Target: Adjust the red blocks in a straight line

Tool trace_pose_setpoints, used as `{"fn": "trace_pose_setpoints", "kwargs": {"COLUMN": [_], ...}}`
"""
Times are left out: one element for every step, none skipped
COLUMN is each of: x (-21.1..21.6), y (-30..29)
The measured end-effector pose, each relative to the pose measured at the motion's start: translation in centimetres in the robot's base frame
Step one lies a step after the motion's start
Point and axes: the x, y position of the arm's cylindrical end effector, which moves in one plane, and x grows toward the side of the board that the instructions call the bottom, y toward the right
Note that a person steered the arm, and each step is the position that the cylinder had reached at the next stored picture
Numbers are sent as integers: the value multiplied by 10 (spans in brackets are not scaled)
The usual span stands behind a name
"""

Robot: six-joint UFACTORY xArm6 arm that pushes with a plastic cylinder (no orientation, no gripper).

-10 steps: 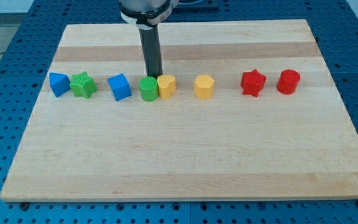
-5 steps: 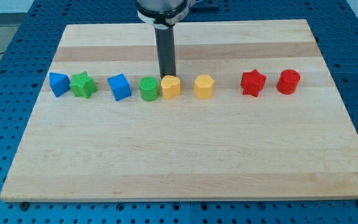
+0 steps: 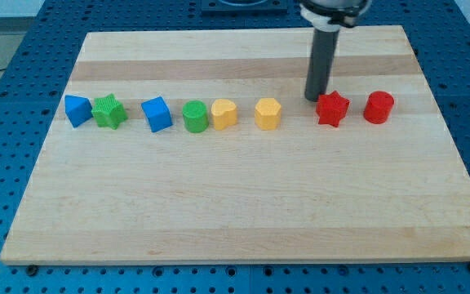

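Observation:
A red star block [image 3: 331, 109] and a red cylinder [image 3: 379, 107] sit side by side at the view's right of the wooden board [image 3: 243, 204], a small gap between them. My tip [image 3: 314, 98] is on the board just left of and slightly above the red star, very close to its upper left point; I cannot tell whether it touches. The rod rises straight up to the arm at the view's top.
Further left in the same row are a yellow block [image 3: 268, 113], another yellow block [image 3: 224, 113], a green cylinder [image 3: 194, 116], a blue cube [image 3: 157, 114], a green star [image 3: 108, 111] and a blue block [image 3: 77, 109].
My tip has moved right along the row, from beside the green cylinder and left yellow block to beside the red star. That yellow block has shifted slightly right, away from the green cylinder.

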Motion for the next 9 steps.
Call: {"fn": "trace_pose_setpoints", "kwargs": {"x": [2, 8, 7, -11, 1, 19, 18, -4, -22], "y": [2, 12, 15, 30, 58, 74, 77, 84, 97]}}
